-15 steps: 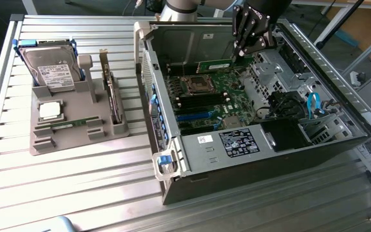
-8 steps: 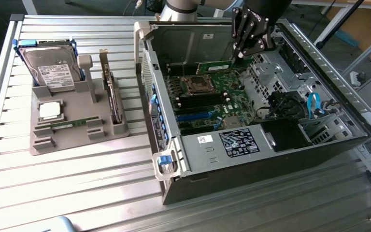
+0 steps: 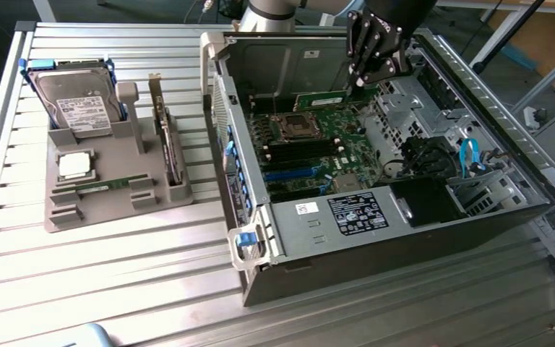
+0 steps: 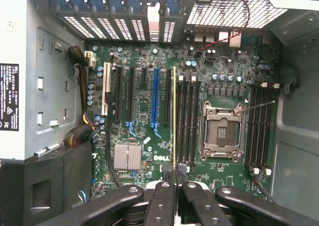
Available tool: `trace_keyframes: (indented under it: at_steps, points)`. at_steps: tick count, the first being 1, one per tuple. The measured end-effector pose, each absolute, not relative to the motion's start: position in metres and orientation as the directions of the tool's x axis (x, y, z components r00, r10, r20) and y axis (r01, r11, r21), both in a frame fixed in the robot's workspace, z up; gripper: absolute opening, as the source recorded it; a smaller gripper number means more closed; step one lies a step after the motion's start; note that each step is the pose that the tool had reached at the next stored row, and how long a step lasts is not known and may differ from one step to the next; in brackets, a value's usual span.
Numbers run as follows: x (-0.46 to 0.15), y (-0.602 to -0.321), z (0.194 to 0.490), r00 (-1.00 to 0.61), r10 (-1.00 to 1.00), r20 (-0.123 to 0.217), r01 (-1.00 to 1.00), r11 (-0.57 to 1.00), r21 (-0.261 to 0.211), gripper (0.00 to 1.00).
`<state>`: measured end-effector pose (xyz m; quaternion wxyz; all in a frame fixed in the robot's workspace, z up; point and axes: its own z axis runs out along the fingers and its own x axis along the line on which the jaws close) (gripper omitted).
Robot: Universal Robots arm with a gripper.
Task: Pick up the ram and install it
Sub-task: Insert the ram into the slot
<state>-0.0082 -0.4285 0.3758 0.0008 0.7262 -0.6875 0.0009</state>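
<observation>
Looking down into the open computer case (image 3: 403, 260), the gripper (image 3: 358, 82) hangs in the upper middle of the exterior view with its fingers pinched shut on the ram (image 3: 321, 97). The green stick pokes out from the fingertips toward the exterior view's left, long axis roughly level and running the same way as the memory slots (image 3: 302, 150) lower in the frame. It looks to be held clear of the motherboard (image 3: 340, 119), though how far up is hard to call.

The wrist view is the useful one. The ram (image 4: 173, 121) shows edge-on as a thin yellowish line running straight out from the gripper (image 4: 174, 178), with the fingers (image 4: 167, 186) closed on its near end. That line lies parallel to the row of black memory slots (image 4: 188, 121), right alongside the one farthest from the processor socket (image 4: 223, 131), between that row and a blue card slot (image 4: 156, 101). So lengthwise it seems lined up; whether the edge is touching anything can't be told.

Room is tight-ish: upright case walls all round and the socket close by. The motherboard (image 4: 149, 159) is flat and busy with small parts. Off at the exterior view's left, a gray tray (image 3: 113, 206) carries a hard drive (image 3: 84, 105).
</observation>
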Motion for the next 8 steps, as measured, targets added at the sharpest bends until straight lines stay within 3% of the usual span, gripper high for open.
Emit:
trace_keyframes:
  at_steps: [8]
  points:
    - [-0.0081, -0.4285, 0.3721, 0.053, -0.999, 0.002, -0.999, -0.053, 0.000, 0.12]
